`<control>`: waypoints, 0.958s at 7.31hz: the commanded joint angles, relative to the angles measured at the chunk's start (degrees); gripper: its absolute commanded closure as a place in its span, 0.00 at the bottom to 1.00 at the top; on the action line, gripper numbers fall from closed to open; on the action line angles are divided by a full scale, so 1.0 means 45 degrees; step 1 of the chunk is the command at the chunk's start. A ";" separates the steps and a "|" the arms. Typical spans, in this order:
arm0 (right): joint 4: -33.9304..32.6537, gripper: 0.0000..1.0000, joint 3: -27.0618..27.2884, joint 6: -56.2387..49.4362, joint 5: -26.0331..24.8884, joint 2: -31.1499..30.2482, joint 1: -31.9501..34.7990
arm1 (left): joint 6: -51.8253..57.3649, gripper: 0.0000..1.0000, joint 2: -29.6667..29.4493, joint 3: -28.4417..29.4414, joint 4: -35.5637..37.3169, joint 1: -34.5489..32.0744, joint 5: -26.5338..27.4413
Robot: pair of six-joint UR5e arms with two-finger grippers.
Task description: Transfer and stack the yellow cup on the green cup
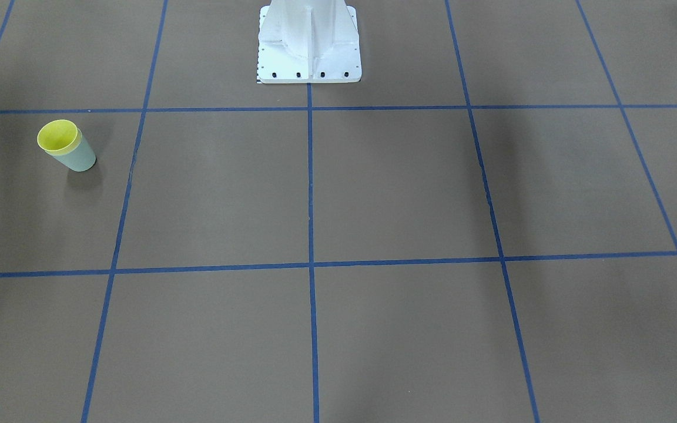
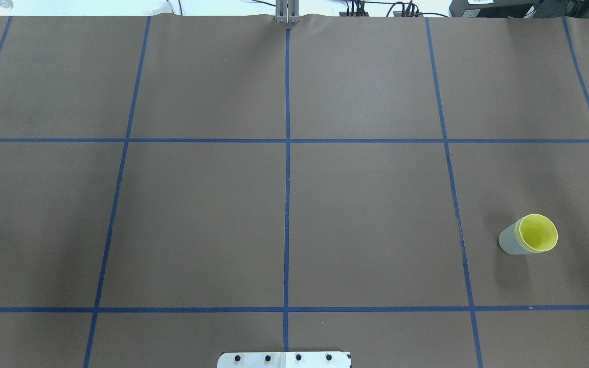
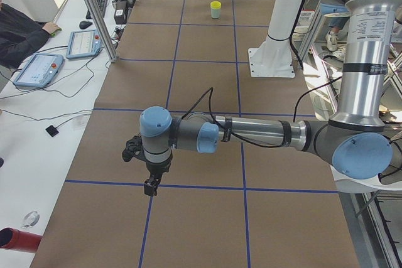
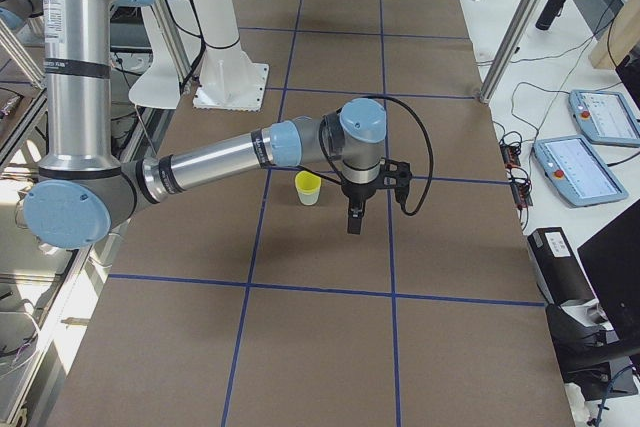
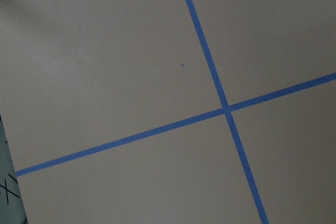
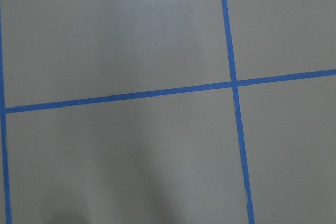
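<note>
The brown table [image 2: 366, 214] carries the stack on its right half, near the right edge and about midway between near and far. The left arm [image 3: 251, 133] and the right arm [image 4: 210, 162] each reach out level above the table from either side of the white base [image 1: 309, 41], wrists pointing down. Both arms are moving, and neither wrist camera shows a cup.

The green cup [image 1: 81, 157] stands upright, and the yellow cup [image 1: 57, 136] sits nested inside it with its rim showing above. The stacking looks done.

The left gripper [image 3: 151, 187] hangs far from the cups and the right gripper [image 4: 353, 222] hangs nearer them. Neither holds anything, but only side views show them, so I cannot tell whether they are released or clenched.
</note>
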 commanded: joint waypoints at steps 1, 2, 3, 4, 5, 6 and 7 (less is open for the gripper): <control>0.0040 0.00 -0.1058 -0.0614 -0.0004 -0.0140 0.0098 | -0.0228 0.00 0.0184 -0.0411 0.0018 0.0031 -0.0247; 0.0040 0.00 -0.1061 -0.0634 -0.0004 -0.0198 0.0098 | -0.1545 0.00 0.0126 -0.0489 -0.0020 0.0070 -0.0867; 0.0117 0.00 -0.1197 -0.0673 -0.0042 -0.0102 0.0098 | -0.1712 0.00 0.0164 -0.0587 -0.0040 0.0070 -0.0950; 0.1259 0.00 -0.1836 -0.0635 -0.0004 -0.0159 0.0098 | -0.1714 0.00 0.0184 -0.0588 -0.0059 0.0071 -0.0932; 0.2585 0.00 -0.2558 -0.0557 0.0016 -0.0256 0.0098 | -0.1695 0.00 0.0184 -0.0607 -0.0060 0.0071 -0.0932; 0.2985 0.00 -0.2700 -0.0537 0.0016 -0.0257 0.0098 | -0.1695 0.00 0.0203 -0.0723 -0.0040 0.0071 -0.0854; 0.2989 0.00 -0.2683 -0.0537 0.0016 -0.0218 0.0098 | -0.1695 0.00 0.0204 -0.0725 -0.0021 0.0071 -0.0815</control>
